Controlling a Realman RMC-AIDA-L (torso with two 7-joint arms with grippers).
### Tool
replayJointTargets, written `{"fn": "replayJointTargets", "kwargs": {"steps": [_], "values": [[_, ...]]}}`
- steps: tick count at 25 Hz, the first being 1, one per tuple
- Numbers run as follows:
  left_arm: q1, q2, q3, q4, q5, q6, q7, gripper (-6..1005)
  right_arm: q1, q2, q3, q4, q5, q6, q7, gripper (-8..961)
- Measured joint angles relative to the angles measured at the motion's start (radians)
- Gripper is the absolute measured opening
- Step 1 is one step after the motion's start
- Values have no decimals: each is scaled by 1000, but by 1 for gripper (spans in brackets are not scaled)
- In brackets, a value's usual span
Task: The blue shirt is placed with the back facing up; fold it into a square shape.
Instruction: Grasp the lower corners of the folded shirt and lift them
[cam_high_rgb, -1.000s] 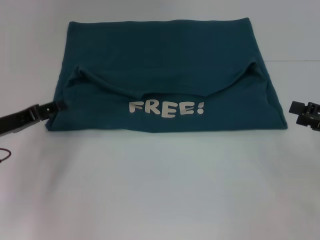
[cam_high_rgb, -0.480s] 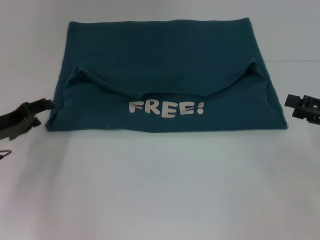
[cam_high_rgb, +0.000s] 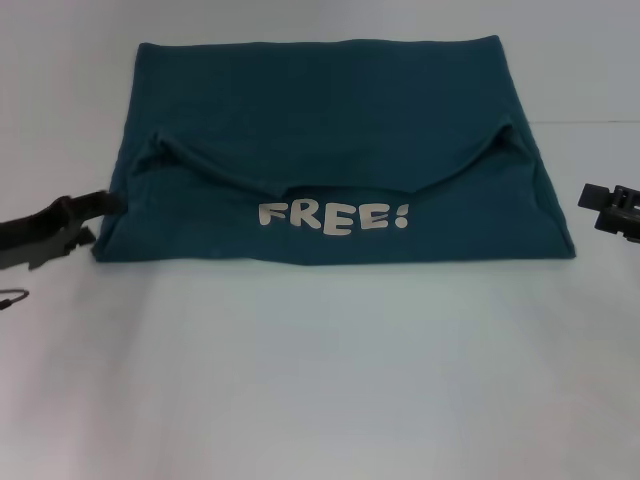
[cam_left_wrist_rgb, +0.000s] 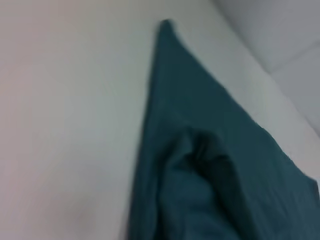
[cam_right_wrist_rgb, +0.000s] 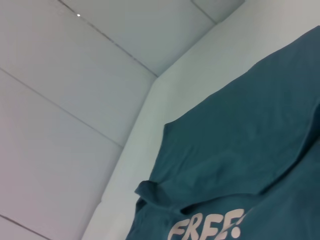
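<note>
The blue shirt (cam_high_rgb: 330, 150) lies on the white table, its near part folded back over itself so the white "FREE!" lettering (cam_high_rgb: 333, 216) faces up. It also shows in the left wrist view (cam_left_wrist_rgb: 200, 165) and in the right wrist view (cam_right_wrist_rgb: 250, 175). My left gripper (cam_high_rgb: 100, 204) is low at the shirt's left edge, its tip right at the fabric. My right gripper (cam_high_rgb: 592, 195) is a little to the right of the shirt's right edge, apart from it.
The white table (cam_high_rgb: 320, 380) stretches wide in front of the shirt. A small dark cable loop (cam_high_rgb: 12, 297) shows at the left edge. White wall panels (cam_right_wrist_rgb: 75, 100) stand behind the table.
My left gripper drew back from the shirt's left edge, then came in again to the edge. My right gripper shifted slightly left, then back right.
</note>
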Motion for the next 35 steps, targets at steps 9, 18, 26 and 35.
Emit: {"fn": "replayJointTargets", "kwargs": {"steps": [9,18,26,35], "values": [[-34,14,22,-32,34,-37,167,751,-1,-1,0,0,0,4,0,919],[-48,8,107,-68,39,-117,192,750,-4,-2,-1,1,-2,13,-2,913],[-60,4,130,-83,59,-168,197,750,-13,-2,-2,3,-4,13,-2,907],[-56,2,126,-83,59,-169,192,751,-14,-2,-1,3,-5,13,-2,901]]}}
